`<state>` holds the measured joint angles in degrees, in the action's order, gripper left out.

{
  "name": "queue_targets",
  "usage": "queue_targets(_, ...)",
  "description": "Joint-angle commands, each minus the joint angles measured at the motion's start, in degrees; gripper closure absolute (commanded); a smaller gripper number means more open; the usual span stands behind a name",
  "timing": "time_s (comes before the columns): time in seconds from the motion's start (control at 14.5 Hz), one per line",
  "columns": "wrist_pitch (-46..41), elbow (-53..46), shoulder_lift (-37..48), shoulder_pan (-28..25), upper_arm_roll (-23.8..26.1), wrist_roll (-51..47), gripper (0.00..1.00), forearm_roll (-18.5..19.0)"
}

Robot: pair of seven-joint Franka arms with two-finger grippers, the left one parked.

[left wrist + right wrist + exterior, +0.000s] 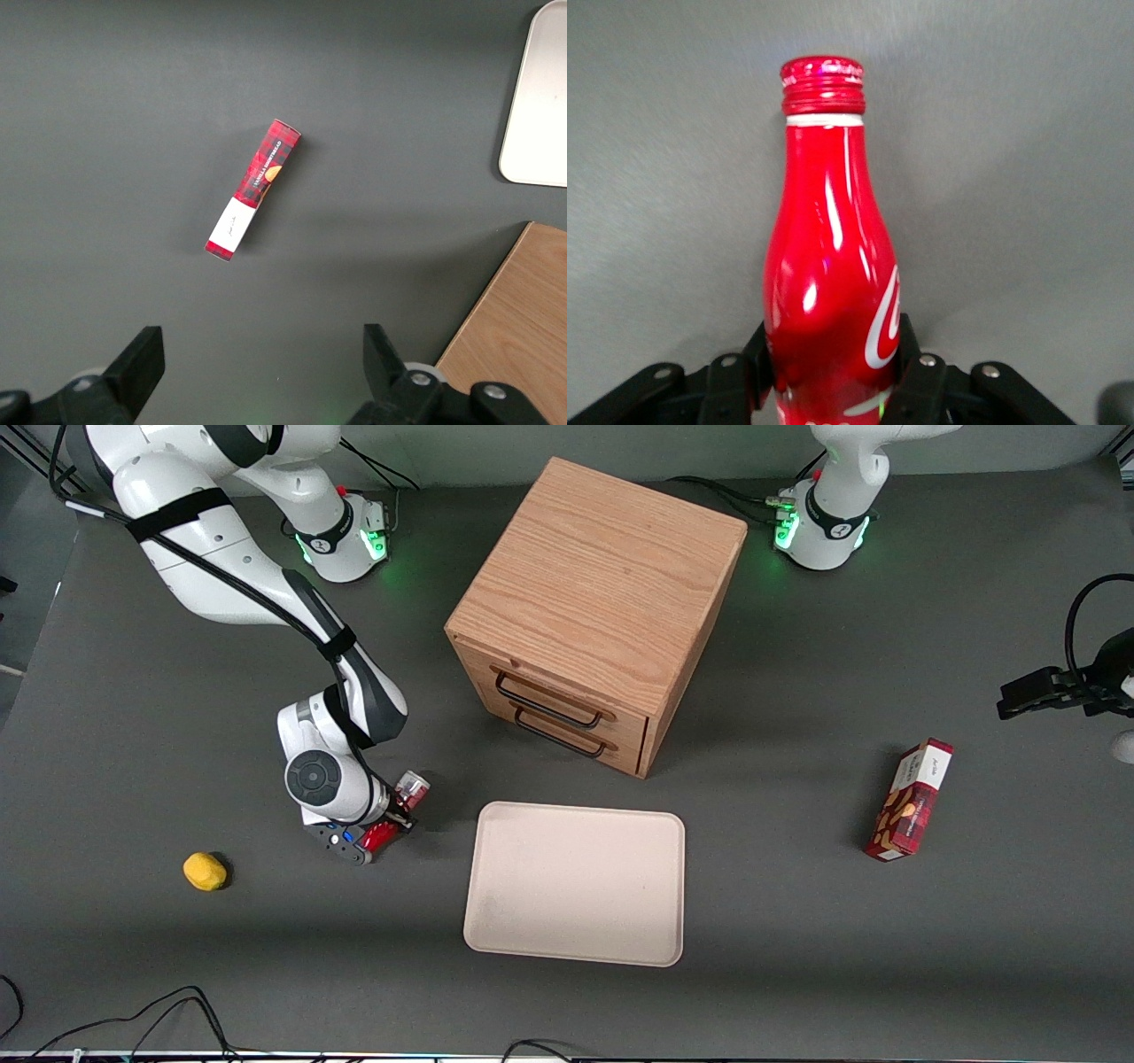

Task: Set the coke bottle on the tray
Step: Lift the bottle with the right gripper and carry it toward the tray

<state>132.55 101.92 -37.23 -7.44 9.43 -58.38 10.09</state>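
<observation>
The coke bottle [830,266] is slim and red with white script and a red cap. In the front view the coke bottle [396,815] lies tilted in my gripper [390,824], its silver-grey base end pointing toward the drawer cabinet. My gripper [833,367] is shut on the bottle's body, a finger pressed against each side. The pale beige tray [576,881] lies flat beside the gripper, toward the parked arm's end of the table, with nothing on it. A corner of the tray [540,106] shows in the left wrist view.
A wooden two-drawer cabinet [598,611] stands farther from the front camera than the tray. A yellow lemon-like object [204,871] lies toward the working arm's end. A red snack box [911,800] lies toward the parked arm's end and shows in the left wrist view [254,188].
</observation>
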Motion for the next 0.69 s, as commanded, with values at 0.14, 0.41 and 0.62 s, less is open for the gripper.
queue_targets(0.14,-14.31,-3.90,8.91,2.15,1.38,1.07,1.00,0.38)
queue_targets(0.41,-30.55,-13.73,14.54,4.89,3.41,9.05,1.00,-4.36)
queue_targets(0.62,-45.50,-27.43,14.29,5.68,3.14,13.73,1.00,-6.39)
